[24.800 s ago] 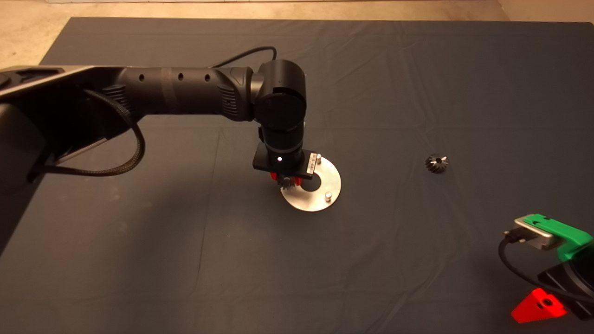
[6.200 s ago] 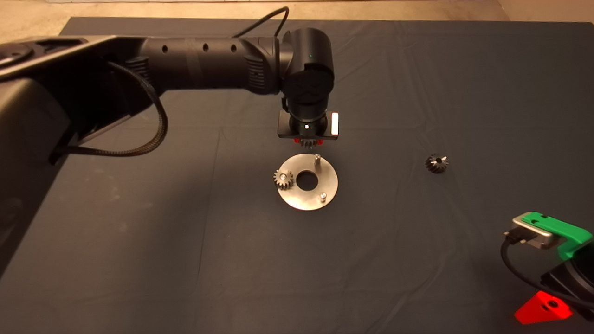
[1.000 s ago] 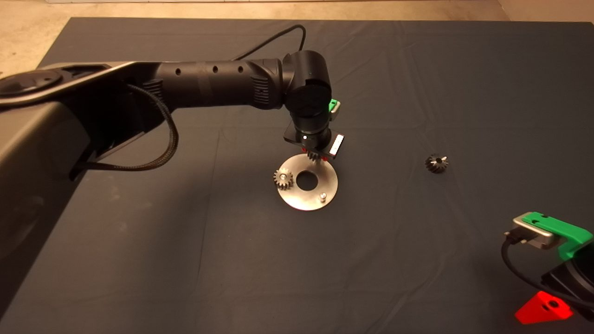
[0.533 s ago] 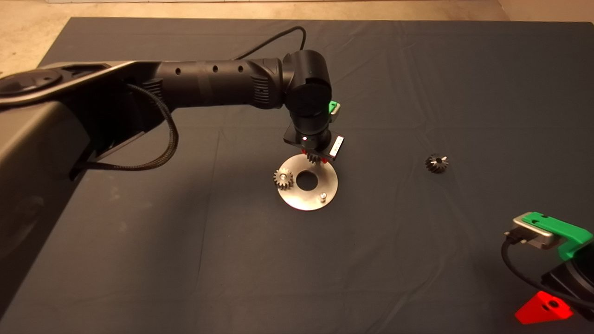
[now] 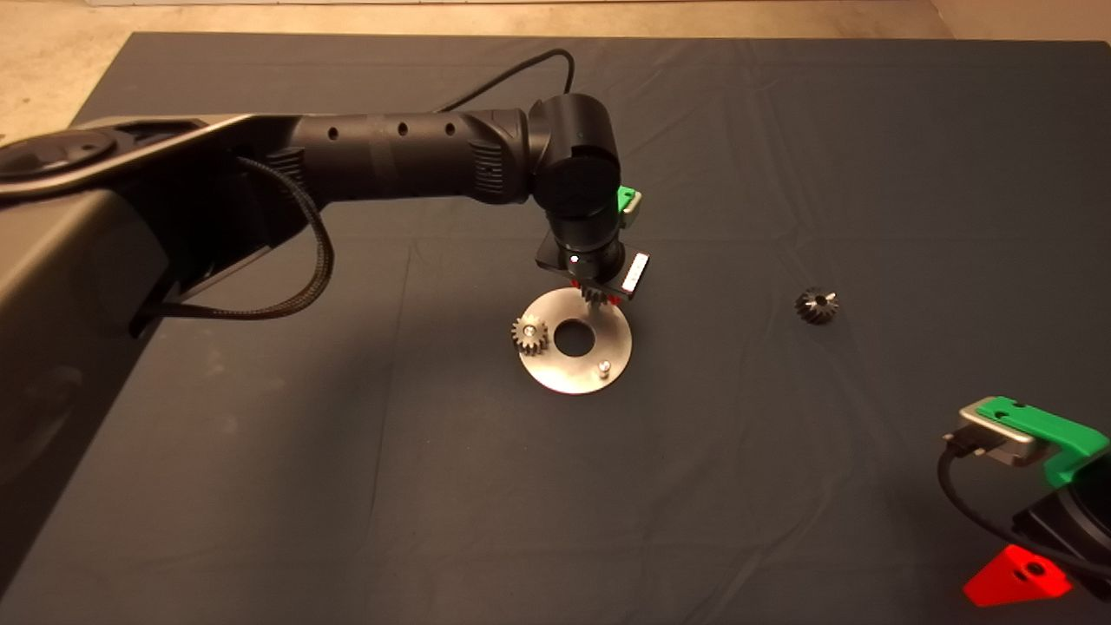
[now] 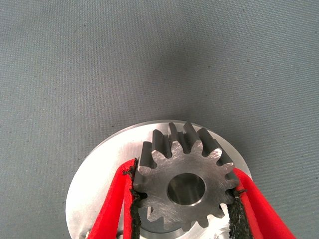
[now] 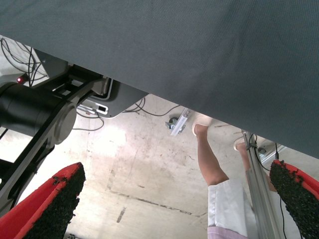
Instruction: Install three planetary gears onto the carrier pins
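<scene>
My left gripper [image 5: 595, 295] hangs over the far edge of the shiny round disc [image 5: 555, 375], shut on a silver planetary gear [image 5: 594, 297]. In the left wrist view this gear [image 6: 169, 169] sits between the red fingers [image 6: 112, 209], teeth against the pads, just above the disc [image 6: 94, 184]. The far carrier pin is hidden under it. A second gear [image 5: 529, 334] sits on the disc's left pin. The near right pin [image 5: 603, 368] stands bare. A third, darker gear [image 5: 816, 305] lies on the mat to the right. My right gripper [image 5: 1015, 577] is parked at the lower right, open.
The dark mat [image 5: 347, 486] covers the table, with its far edge near the floor. The left arm [image 5: 391, 161] reaches across from the left. In the right wrist view a person's legs [image 7: 212, 167] and a robot base [image 7: 35, 109] show beyond the mat.
Over the last second the left gripper has stayed almost still with its gear, over the disc's far edge. The right arm has not moved.
</scene>
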You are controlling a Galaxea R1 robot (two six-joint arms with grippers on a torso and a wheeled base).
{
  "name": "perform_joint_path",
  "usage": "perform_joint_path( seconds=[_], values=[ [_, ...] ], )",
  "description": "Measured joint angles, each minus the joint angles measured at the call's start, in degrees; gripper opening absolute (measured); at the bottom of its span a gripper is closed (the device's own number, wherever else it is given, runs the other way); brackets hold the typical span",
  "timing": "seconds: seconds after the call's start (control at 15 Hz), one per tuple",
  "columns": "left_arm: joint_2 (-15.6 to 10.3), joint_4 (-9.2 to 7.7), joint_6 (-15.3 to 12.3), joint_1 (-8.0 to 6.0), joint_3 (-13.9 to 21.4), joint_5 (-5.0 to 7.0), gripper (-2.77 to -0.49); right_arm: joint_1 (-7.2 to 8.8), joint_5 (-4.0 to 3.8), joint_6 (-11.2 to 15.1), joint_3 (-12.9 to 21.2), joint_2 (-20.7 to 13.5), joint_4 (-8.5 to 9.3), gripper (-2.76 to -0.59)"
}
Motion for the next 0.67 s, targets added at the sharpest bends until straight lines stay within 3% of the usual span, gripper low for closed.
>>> perform_joint_path(
  seconds=[0.33, 0.67],
  values=[
    [0.00, 0.00, 0.11, 0.02, -0.02, 0.11, -2.40, 0.00, 0.00, 0.00, 0.00, 0.00, -0.01, -0.61],
    [0.00, 0.01, 1.31, 0.02, -0.02, 1.24, -2.40, 0.00, 0.00, 0.00, 0.00, 0.00, 0.01, -0.61]
  ],
)
